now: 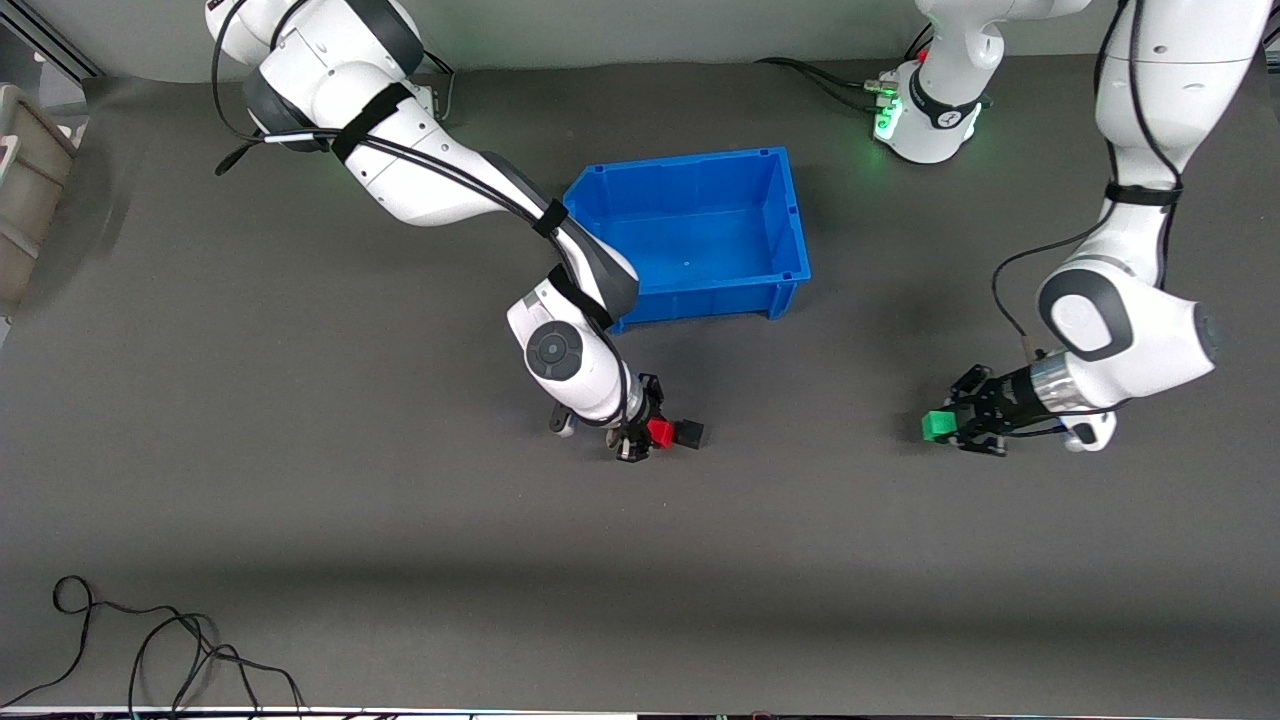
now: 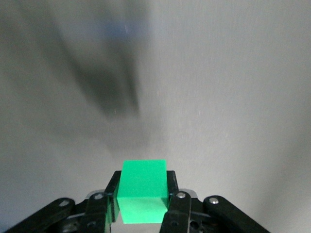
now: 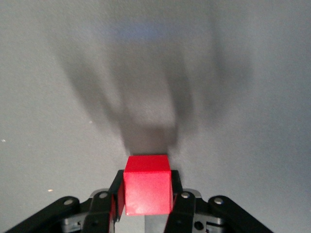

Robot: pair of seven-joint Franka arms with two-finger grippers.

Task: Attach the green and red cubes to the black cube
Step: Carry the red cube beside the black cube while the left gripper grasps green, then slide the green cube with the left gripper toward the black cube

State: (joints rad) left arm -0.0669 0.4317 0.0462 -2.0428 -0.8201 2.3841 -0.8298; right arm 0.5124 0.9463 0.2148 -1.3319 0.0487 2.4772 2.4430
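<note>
On the grey desk [image 1: 300,480], nearer the front camera than the blue bin [image 1: 700,235], the right claw [image 1: 645,432] pinches the red cube [image 1: 659,432], which touches the black cube [image 1: 689,433], while toward the left arm's end the left claw [image 1: 950,425] pinches the green cube [image 1: 936,426].

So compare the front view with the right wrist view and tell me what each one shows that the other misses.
Only the front view shows the black cube against the red cube, the blue bin, and the left gripper shut on the green cube. Only the right wrist view shows the fingers pressing the red cube's sides. Both show the right gripper holding the red cube over the grey mat.
</note>
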